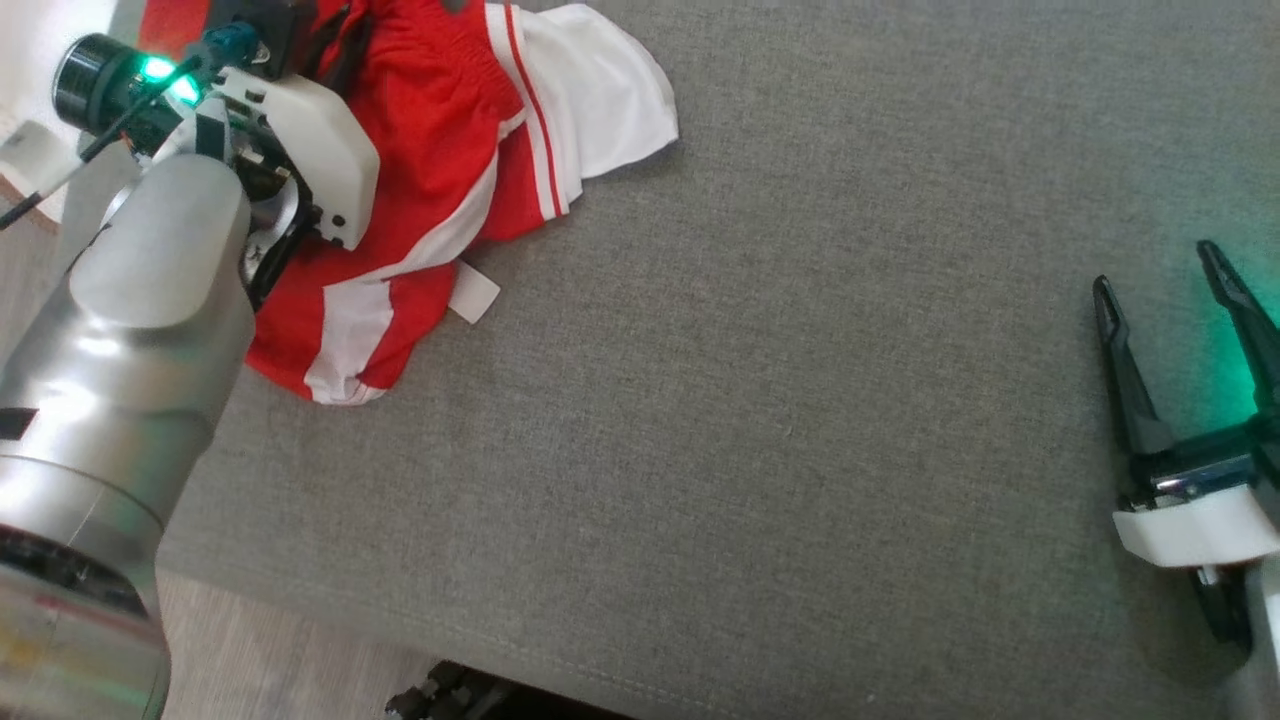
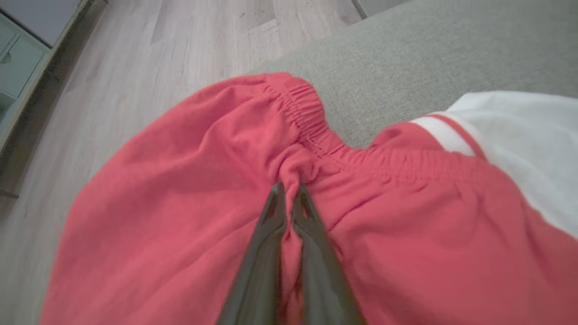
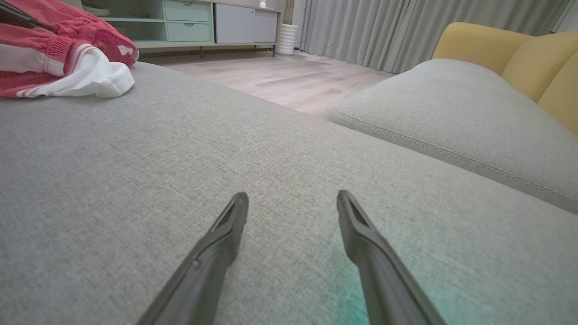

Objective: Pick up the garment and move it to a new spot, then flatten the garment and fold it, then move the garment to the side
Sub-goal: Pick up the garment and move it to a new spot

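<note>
The red and white shorts (image 1: pixel 440 150) lie bunched at the upper left on the gray sofa cushion (image 1: pixel 750 400). The left gripper (image 2: pixel 289 188) is clenched on their red cloth beside the waistband. At the lower right, the right gripper (image 1: pixel 1153 267) has its fingers spread apart.

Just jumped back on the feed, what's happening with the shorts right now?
The left end effector is pinched shut on a fold of the red and white fabric shorts, just below the elastic waistband. The shorts lie crumpled at the far left of the grey fabric cushion, not yet flattened or folded. The right end effector is open over bare cushion on the right, well apart from the shorts.
</note>
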`<state>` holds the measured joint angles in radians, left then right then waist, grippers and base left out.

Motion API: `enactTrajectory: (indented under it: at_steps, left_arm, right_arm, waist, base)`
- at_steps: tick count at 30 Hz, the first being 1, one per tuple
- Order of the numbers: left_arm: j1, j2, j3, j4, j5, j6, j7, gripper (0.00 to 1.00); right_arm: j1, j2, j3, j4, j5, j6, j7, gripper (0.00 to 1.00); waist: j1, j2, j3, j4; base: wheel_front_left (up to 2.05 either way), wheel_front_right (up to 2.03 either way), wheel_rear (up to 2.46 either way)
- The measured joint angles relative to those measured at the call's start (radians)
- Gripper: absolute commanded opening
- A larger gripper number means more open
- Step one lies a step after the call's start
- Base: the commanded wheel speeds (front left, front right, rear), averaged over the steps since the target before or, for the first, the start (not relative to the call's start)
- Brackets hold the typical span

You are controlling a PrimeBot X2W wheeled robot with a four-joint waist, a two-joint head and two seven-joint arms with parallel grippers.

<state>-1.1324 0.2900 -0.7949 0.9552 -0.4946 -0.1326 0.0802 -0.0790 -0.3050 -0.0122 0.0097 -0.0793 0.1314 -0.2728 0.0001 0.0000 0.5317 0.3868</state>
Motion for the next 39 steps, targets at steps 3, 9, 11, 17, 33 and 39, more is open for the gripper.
enactTrajectory:
  at_steps: [3, 9, 11, 17, 33, 39]
  left_arm:
    - [-0.018, 0.005, -0.028, 0.011, -0.002, 0.0, -0.052, 0.0]
    - [-0.076, 0.036, -0.08, -0.034, -0.048, 0.0, -0.143, 0.0]
    - [-0.092, 0.044, -0.106, -0.077, -0.087, 0.0, -0.151, 0.0]
    - [-0.123, 0.083, -0.194, -0.2, -0.148, 0.0, -0.141, 0.0]
    - [-0.198, 0.105, -0.376, -0.538, -0.376, 0.0, -0.109, 0.0]
    - [-0.18, 0.017, -0.428, -0.495, -0.41, 0.0, -0.197, 0.0]
  right_arm:
    - [-0.013, 0.009, 0.006, 0.038, 0.0, 0.0, 0.002, 1.0]
    - [-0.013, 0.061, 0.031, 0.115, 0.0, 0.0, 0.01, 1.0]
    - [-0.012, 0.094, 0.04, 0.132, 0.0, 0.0, 0.011, 1.0]
    - [-0.005, 0.165, 0.053, 0.161, 0.004, 0.0, 0.013, 1.0]
    - [0.023, 0.249, 0.088, 0.189, 0.037, 0.0, 0.013, 1.0]
    - [-0.021, 0.252, 0.118, 0.152, 0.086, 0.0, 0.013, 1.0]
  waist:
    - [0.0001, 0.0, -0.03, -0.003]
    - [0.0, 0.0, -0.119, -0.018]
    - [0.0, 0.0, -0.154, -0.029]
    - [-0.0003, 0.0, -0.245, -0.079]
    - [-0.0002, 0.0, -0.374, -0.448]
    - [-0.0002, 0.0, -0.331, -0.583]
  base:
    - [0.0, 0.0, 0.0]
    - [0.0, 0.0, 0.0]
    - [0.0, 0.0, 0.0]
    - [0.0, 0.0, 0.0]
    - [0.0, 0.0, 0.0]
    - [0.0, 0.0, 0.0]
